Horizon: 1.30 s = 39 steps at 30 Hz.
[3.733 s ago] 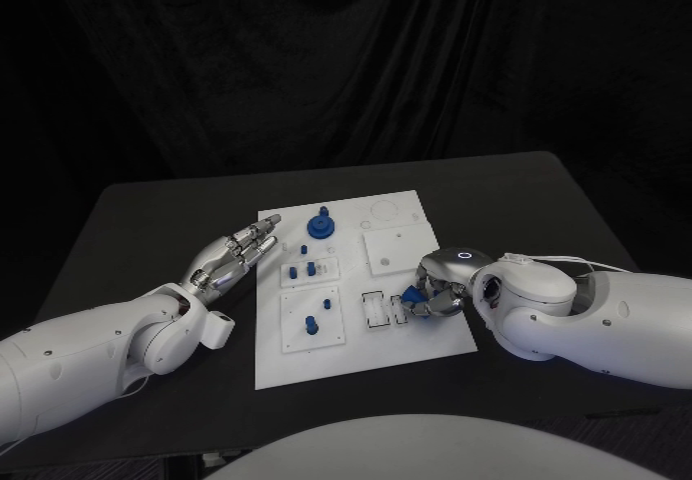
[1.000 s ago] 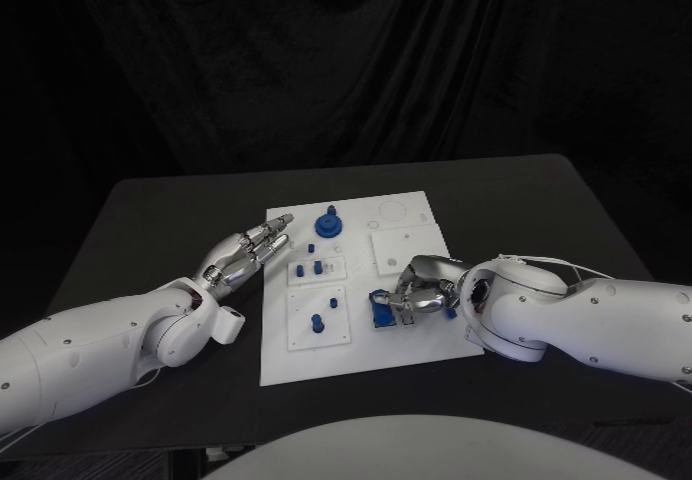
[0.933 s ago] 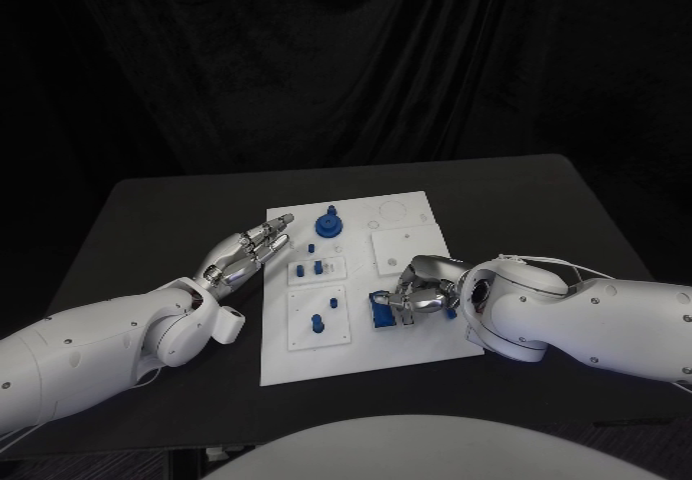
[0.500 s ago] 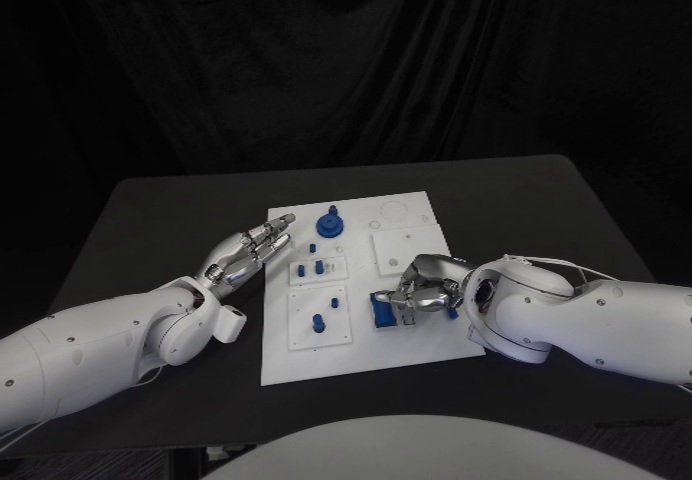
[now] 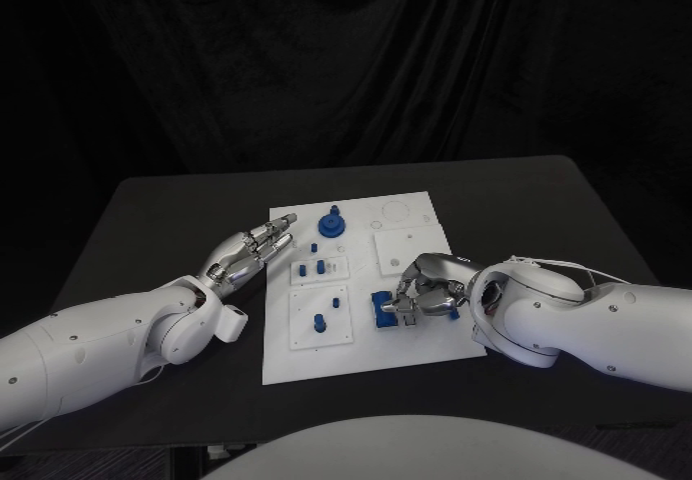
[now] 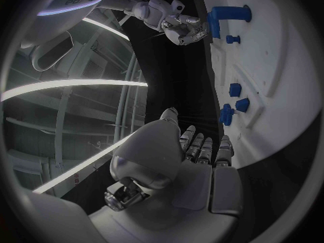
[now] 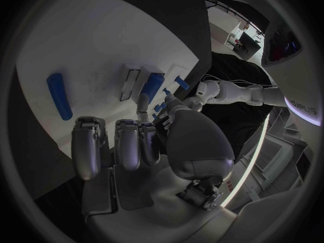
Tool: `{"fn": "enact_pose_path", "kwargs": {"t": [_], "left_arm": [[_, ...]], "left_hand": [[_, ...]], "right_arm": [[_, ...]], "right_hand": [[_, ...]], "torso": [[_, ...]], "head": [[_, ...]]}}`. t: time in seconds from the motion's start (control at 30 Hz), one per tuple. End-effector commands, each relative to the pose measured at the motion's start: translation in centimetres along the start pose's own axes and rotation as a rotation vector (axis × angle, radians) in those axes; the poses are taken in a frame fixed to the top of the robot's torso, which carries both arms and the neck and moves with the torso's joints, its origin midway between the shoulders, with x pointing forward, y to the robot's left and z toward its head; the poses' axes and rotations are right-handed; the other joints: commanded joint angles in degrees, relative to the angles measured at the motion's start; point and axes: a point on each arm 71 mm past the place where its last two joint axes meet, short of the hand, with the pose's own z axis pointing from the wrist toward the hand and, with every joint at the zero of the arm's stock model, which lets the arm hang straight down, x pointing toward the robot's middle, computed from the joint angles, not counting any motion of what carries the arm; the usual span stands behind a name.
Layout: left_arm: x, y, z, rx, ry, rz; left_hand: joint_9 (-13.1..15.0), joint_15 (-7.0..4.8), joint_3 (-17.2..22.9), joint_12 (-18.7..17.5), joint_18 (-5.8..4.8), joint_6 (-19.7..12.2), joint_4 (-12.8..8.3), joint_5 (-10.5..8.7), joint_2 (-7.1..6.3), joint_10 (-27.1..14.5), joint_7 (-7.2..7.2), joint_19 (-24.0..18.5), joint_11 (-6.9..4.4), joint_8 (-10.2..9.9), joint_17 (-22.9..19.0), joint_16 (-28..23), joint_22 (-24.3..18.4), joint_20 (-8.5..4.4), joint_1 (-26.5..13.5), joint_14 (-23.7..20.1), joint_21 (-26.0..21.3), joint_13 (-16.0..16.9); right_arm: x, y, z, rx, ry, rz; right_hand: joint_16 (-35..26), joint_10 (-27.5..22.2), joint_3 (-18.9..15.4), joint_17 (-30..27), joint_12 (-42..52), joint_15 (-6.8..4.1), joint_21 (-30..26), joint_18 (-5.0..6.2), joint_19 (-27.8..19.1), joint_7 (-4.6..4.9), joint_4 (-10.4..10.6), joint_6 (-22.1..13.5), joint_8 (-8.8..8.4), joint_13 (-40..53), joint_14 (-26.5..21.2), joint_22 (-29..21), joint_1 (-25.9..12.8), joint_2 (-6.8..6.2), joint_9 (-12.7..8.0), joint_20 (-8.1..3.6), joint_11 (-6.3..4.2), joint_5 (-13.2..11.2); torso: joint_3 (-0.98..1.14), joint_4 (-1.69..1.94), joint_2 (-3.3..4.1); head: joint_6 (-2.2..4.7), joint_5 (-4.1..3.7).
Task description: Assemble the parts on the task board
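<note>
On the white task board (image 5: 411,345), the right hand (image 5: 418,292) is seen lowered over the slotted fixture near the board's middle, where a blue block (image 5: 384,309) now sits. Against the picture from a few seconds back, the hand has been carried from the board's right part toward its centre, and the blue block that was then bunched in the fingers is now found at the fixture, where only an empty outline was visible. Over the last second the fingers have been loosened somewhat; whether the block is held or merely touched cannot be told, since the fingertips hang just over it. In the right wrist view the blue block (image 7: 153,86) is seen beside a pale slot just ahead of the fingers (image 7: 127,143), and a loose blue bar (image 7: 59,96) lies apart on the board. The left hand (image 5: 245,252) is kept flat and open at the board's left edge, holding nothing, its place unchanged. The blue gear piece (image 5: 330,223) and the small blue pegs (image 5: 309,269) are left standing as before. It is judged that this placement is nearly finished, with seating to be confirmed and other parts remaining.
</note>
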Motion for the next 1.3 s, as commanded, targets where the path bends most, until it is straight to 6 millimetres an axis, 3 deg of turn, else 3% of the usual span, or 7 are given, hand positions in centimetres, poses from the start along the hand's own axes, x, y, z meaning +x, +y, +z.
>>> {"fn": "enact_pose_path", "kwargs": {"t": [0.03, 0.33, 0.47, 0.6, 0.73, 0.93, 1.3], "left_arm": [[0.1, -0.3, 0.0, 0.051, 0.006, -0.012], [0.1, -0.4, -0.1, 0.052, 0.004, -0.011], [0.0, -0.4, -0.1, 0.051, 0.002, -0.010], [0.0, -0.4, -0.2, 0.051, -0.001, -0.008], [0.0, -0.4, -0.2, 0.051, 0.000, -0.009], [0.0, -0.3, -0.1, 0.052, 0.001, -0.009], [0.0, -0.3, -0.1, 0.053, 0.002, -0.010]], "left_hand": [[0.08, 0.34, 0.14, -0.33, 0.90, -0.17, 0.17, -0.18, -0.03, 0.04, 0.39, 0.11, -0.53, 0.33, -0.06, -0.21, 0.02, 0.41, 0.40, -0.03, -0.18, -0.07], [0.07, 0.37, 0.17, -0.24, 0.94, -0.22, 0.15, -0.06, 0.02, 0.04, 0.30, 0.12, -0.43, 0.32, -0.06, -0.21, 0.04, 0.47, 0.45, -0.03, -0.17, -0.05], [0.07, 0.37, 0.17, -0.24, 0.94, -0.22, 0.15, -0.06, 0.02, 0.04, 0.30, 0.12, -0.43, 0.32, -0.06, -0.21, 0.04, 0.47, 0.45, -0.03, -0.17, -0.05], [0.07, 0.37, 0.20, -0.21, 0.97, -0.20, 0.12, 0.11, 0.03, 0.04, 0.25, 0.12, -0.39, 0.31, -0.06, -0.21, 0.04, 0.50, 0.49, -0.03, -0.17, -0.04], [0.07, 0.37, 0.20, -0.21, 0.97, -0.20, 0.12, 0.11, 0.03, 0.04, 0.25, 0.12, -0.39, 0.31, -0.06, -0.21, 0.04, 0.50, 0.49, -0.03, -0.17, -0.04], [0.06, 0.38, 0.22, -0.20, 0.98, -0.23, 0.11, 0.21, 0.03, 0.05, 0.24, 0.12, -0.36, 0.31, -0.06, -0.21, 0.04, 0.51, 0.52, -0.03, -0.17, -0.04], [0.06, 0.38, 0.23, -0.16, 0.99, -0.26, 0.10, 0.26, 0.03, 0.05, 0.22, 0.13, -0.34, 0.30, -0.06, -0.21, 0.06, 0.52, 0.54, -0.03, -0.16, -0.04]], "right_arm": [[-0.2, 0.0, -0.3, -0.028, -0.028, -0.037], [-1.1, -1.9, -2.0, 0.027, -0.078, -0.093], [-1.6, -3.1, -3.0, 0.071, -0.099, -0.120], [-2.0, -4.3, -4.0, 0.119, -0.115, -0.142], [-2.4, -5.5, -5.0, 0.173, -0.136, -0.160], [-2.8, -6.6, -5.9, 0.223, -0.165, -0.181], [-2.7, -7.2, -5.3, 0.257, -0.154, -0.209]], "right_hand": [[0.32, 6.18, -0.08, 7.30, 0.15, 0.07, 0.23, 0.31, 3.92, -0.04, -0.16, -0.53, 0.68, 15.09, 4.65, 13.49, 0.61, 0.39, 0.67, 0.38, 0.16, -0.04], [0.38, 6.18, -1.12, 7.41, 0.15, -0.11, 0.32, 0.29, 3.97, -0.29, 0.61, -0.56, 1.55, 15.09, 4.67, 13.52, 0.54, 0.63, 1.12, 0.24, -0.08, 4.15], [0.40, 6.18, -1.43, 7.43, 0.15, -0.19, 0.35, 0.29, 3.98, -0.40, 1.67, -0.35, 1.52, 15.09, 4.68, 13.53, -0.09, 1.13, 0.84, 0.17, -0.16, 6.87], [0.49, 6.18, -1.27, 7.63, 0.15, -0.29, 0.45, 0.26, 4.03, -0.50, 1.92, -0.32, 1.34, 15.09, 4.72, 13.57, 0.68, 1.06, 0.43, 0.07, -0.25, 11.47], [0.70, 6.18, -0.95, 8.15, 0.15, -0.32, 0.61, 0.21, 4.11, -0.52, 1.76, -0.45, 1.21, 15.09, 4.82, 13.62, 1.57, 0.87, 0.18, 0.02, -0.28, 13.59], [0.82, 6.18, -0.59, 8.39, 0.15, -0.37, 0.73, 0.18, 4.17, -0.60, 1.85, -0.24, 1.23, 15.09, 4.87, 13.67, 2.06, 0.80, 0.01, -0.01, -0.33, 15.94], [0.67, 6.18, -0.68, 7.93, 0.15, -0.36, 0.72, 0.19, 4.16, -0.50, 2.23, -0.30, 1.13, 15.09, 4.78, 13.66, 1.77, 0.64, -0.12, -0.02, -0.25, 15.66]], "torso": [[-0.01, 0.00, -0.03], [-0.05, 0.05, -0.01], [-0.06, 0.09, 0.00], [-0.07, 0.06, -0.01], [-0.12, 0.07, -0.05], [-0.11, 0.02, -0.05], [-0.03, 0.00, 0.01]], "head": [[-0.01, 0.04], [-0.01, 0.28], [-0.01, 0.24], [-0.01, 0.31], [-0.01, 0.53], [-0.01, 0.36], [-0.01, 0.33]]}}
